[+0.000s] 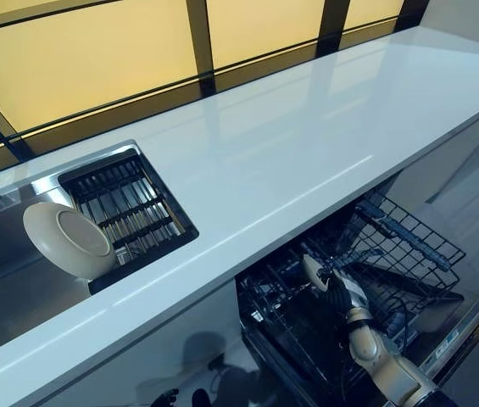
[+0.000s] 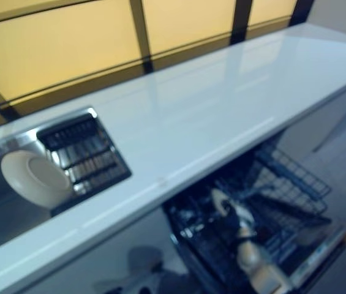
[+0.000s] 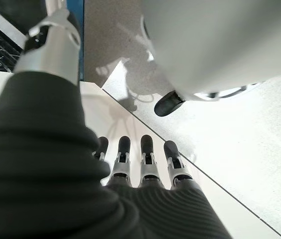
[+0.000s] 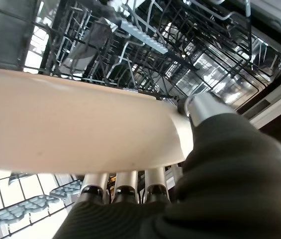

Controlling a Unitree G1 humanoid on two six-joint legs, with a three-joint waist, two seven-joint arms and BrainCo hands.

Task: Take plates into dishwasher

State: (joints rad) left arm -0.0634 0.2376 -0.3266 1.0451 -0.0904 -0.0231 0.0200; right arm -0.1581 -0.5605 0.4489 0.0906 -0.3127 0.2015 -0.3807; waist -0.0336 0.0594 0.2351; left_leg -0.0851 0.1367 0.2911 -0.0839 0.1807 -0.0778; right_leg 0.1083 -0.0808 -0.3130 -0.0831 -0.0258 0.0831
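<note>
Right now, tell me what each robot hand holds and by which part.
The right robot hand pinches a cream plate at its rim, over the dishwasher rack. The left robot hand holds nothing.

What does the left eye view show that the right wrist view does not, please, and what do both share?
Only the left eye view shows the counter, the sink and a second plate leaning on edge by the drain grid. Only the right wrist view shows, close up, the right robot hand pinching its plate, thumb on one face and fingers on the other. Both show that plate over the dishwasher rack.
</note>
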